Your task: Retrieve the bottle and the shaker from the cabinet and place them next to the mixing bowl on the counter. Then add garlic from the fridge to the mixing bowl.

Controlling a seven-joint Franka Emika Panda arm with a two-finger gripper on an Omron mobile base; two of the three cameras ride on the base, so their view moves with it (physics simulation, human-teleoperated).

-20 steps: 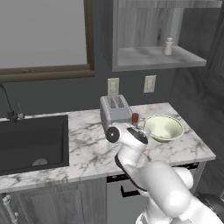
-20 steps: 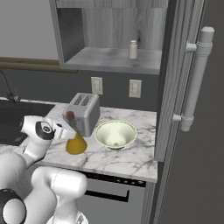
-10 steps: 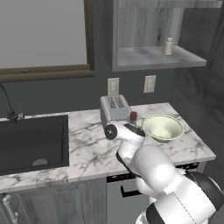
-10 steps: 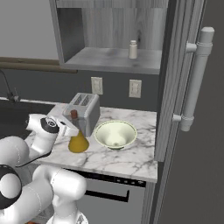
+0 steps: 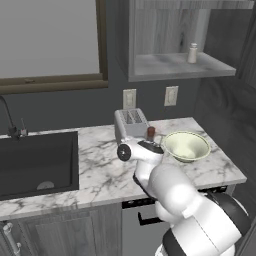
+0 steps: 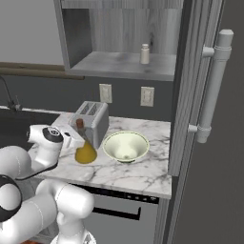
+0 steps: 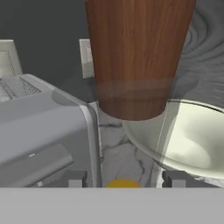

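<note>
The bottle (image 6: 86,151), a cone-shaped flask of amber liquid, stands upright at the counter (image 6: 138,174) between the toaster and the mixing bowl (image 6: 126,146). My gripper (image 7: 125,180) is shut on the bottle's body from the front. The reddish-brown stopper (image 7: 138,57) looms large in the hand view and also pokes up beside my hand in the left base view (image 5: 150,132). I cannot tell whether the flask's base touches the marble. The shaker (image 6: 145,54) stands on the cabinet shelf (image 6: 119,64). The fridge (image 6: 209,119) is closed, so the garlic is hidden.
A silver toaster (image 6: 90,121) sits just left of the bottle, against the back wall. A black sink (image 5: 35,160) with a faucet (image 5: 10,125) lies further left. The fridge handle (image 6: 212,86) juts out at the right. Two wall outlets (image 5: 171,95) sit above the counter.
My arm's elbow has swung and the wrist has stayed in view. The bottle has shifted only slightly toward the toaster. The grip is unchanged.
</note>
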